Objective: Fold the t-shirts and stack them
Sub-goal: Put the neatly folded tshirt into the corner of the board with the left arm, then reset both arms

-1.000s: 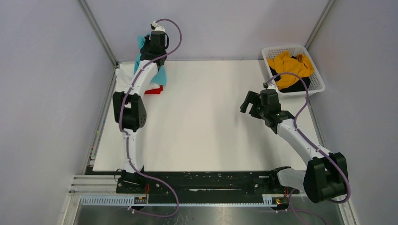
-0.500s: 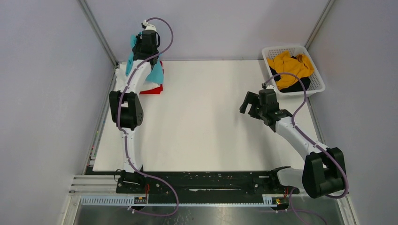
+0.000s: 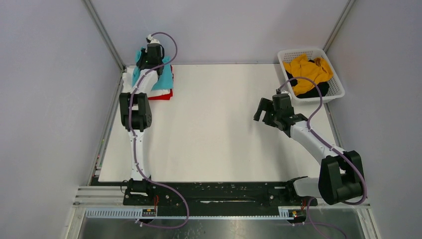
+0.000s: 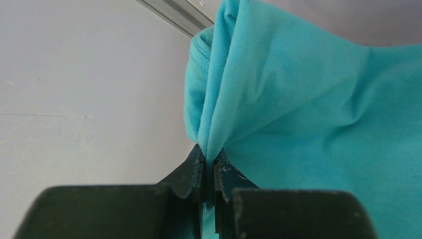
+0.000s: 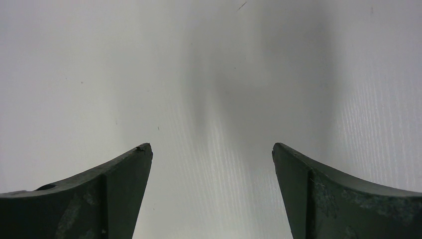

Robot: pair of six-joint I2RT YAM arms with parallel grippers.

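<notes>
Turquoise t-shirt [image 4: 308, 109] pinched in left pincer [image 4: 209, 163]: clear only from the wrist.

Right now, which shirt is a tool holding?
The turquoise t-shirt, pinched in the left tool; the red shirt lies on the table, the mustard shirt and black shirt sit in the basket.

Bright even light, soft grey shadows, overhead view sharp, wrist close-ups slightly soft

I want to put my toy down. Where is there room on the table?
The big white middle of the table is bare, from the red shirt across to the right arm. Crowded: the far-left corner with the turquoise shirt, and the far-right basket.
</notes>
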